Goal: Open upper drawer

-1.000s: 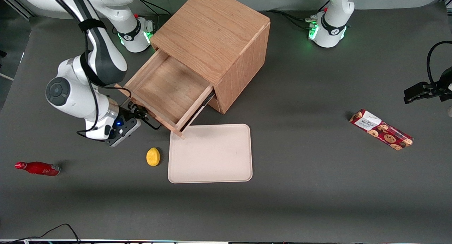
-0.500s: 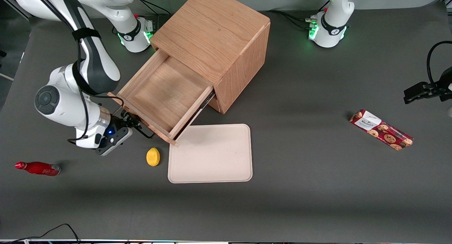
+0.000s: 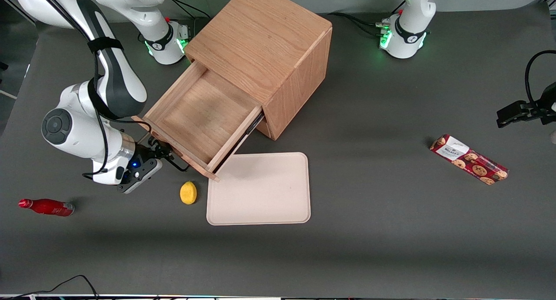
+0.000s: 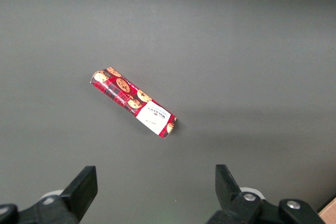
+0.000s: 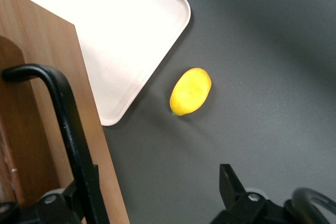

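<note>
The gripper (image 3: 161,154) sits at the front of the upper drawer (image 3: 197,120), beside its black handle (image 5: 65,129). In the right wrist view its fingers (image 5: 233,187) stand apart, with the handle bar running close along one of them — it looks as though nothing is clamped, though the contact point is hard to make out. The drawer is pulled well out of the cabinet (image 3: 265,57), its bare wooden tray open to the front camera. The cabinet stands near the table's edge farthest from that camera, toward the working arm's end. Just nearer the camera than the drawer's front lie a lemon (image 3: 188,192) and a tray (image 3: 278,204) — side by side, apart. A red bottle (image 3: 46,206) lies toward the working arm's end, near the table's edge.
</note>
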Available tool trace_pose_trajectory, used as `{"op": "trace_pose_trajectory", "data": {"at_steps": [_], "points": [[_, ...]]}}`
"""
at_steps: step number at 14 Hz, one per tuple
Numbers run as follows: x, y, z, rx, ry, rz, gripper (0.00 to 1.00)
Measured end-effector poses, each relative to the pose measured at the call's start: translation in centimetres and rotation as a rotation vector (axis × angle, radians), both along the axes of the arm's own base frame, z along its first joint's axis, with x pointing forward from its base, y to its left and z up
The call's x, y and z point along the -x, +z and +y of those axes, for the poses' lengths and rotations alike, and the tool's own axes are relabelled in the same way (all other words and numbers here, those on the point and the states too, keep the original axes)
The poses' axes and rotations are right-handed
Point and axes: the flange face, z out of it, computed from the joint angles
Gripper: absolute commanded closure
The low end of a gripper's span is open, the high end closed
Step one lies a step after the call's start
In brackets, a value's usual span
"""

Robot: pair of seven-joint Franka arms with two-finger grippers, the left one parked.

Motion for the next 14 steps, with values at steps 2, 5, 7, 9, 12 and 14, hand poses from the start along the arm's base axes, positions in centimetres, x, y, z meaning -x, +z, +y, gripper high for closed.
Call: {"op": "trace_pose_trajectory", "data": {"at_steps": [2, 5, 7, 9, 12, 14], "points": [[0.0, 0.2, 0.0, 0.001, 0.002, 0.008, 0.0], [0.0, 0.7, -0.2, 0.007, 0.003, 0.026, 0.0], [-0.1, 1.3, -0.5, 0.013, 0.005, 0.043, 0.0], [-0.2, 2.2, -0.6, 0.017, 0.006, 0.052, 0.0], [-0.2, 4.4, -1.0, 0.026, 0.008, 0.048, 0.0], [-0.1, 7.7, -1.6, 0.039, 0.006, 0.025, 0.0]]}}
